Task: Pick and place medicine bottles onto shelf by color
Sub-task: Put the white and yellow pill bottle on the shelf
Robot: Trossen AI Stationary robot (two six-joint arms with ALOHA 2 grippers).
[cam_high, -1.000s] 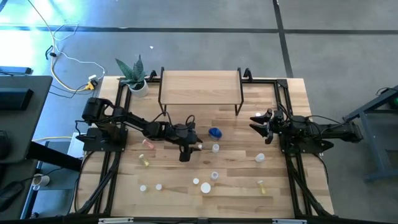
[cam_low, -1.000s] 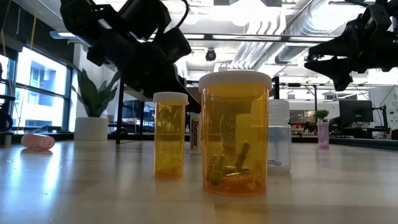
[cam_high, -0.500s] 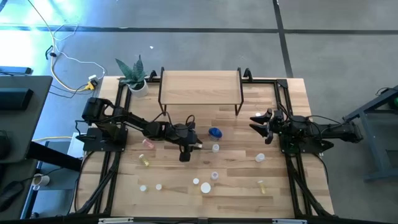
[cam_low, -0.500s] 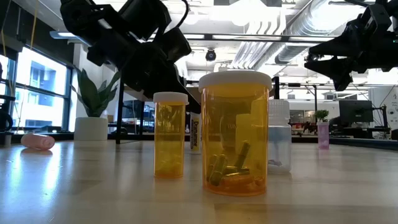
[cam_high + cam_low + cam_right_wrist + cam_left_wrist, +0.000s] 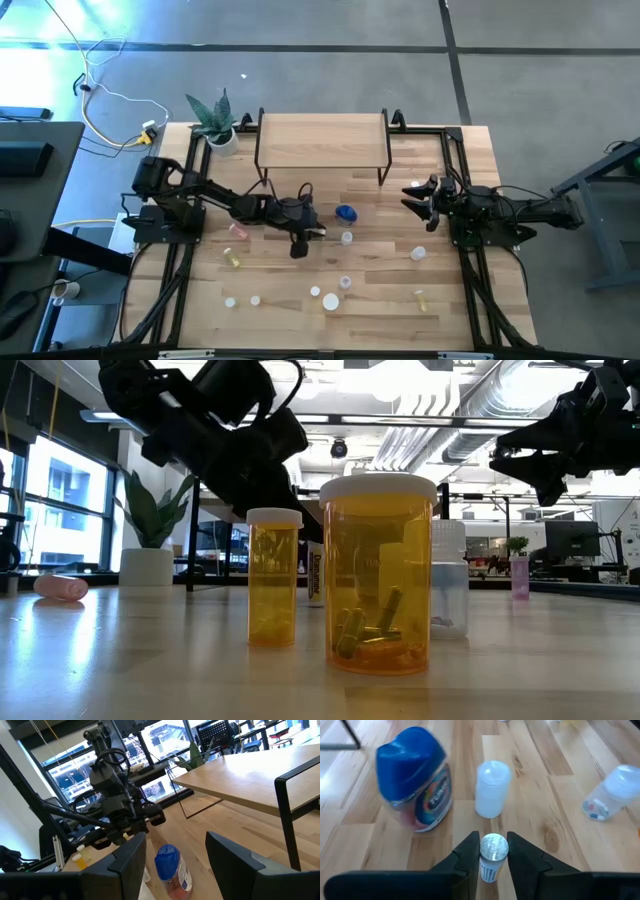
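Note:
My left gripper [image 5: 312,236] is at the table's middle, shut on a tiny white vial with a silvery cap [image 5: 493,847]. Just beyond it stand a white bottle [image 5: 492,788] and the larger blue bottle [image 5: 415,780]. The shelf [image 5: 322,140] stands at the far middle on thin dark legs. Other small bottles lie scattered on the near half of the table. My right gripper [image 5: 412,195] hangs open above the table's right side, pointing toward the blue bottle [image 5: 171,865]. My left gripper pinches the vial between its two fingers, one on each side of its body [image 5: 490,870], just under the silvery cap. The fingers come from above, slanting down. The vial stays upright [image 5: 315,575]; I cannot tell whether its foot is on the table.
A potted green plant [image 5: 217,125] stands at the far left corner. Two orange pill bottles [image 5: 378,575] [image 5: 273,575] stand close to the low camera. A clear bottle with pills [image 5: 607,800] stands upright. Dark frame rails [image 5: 175,275] run along both table sides.
My left gripper has shut its fingers on the small vial and otherwise kept its place. The vial stays upright where it stood.

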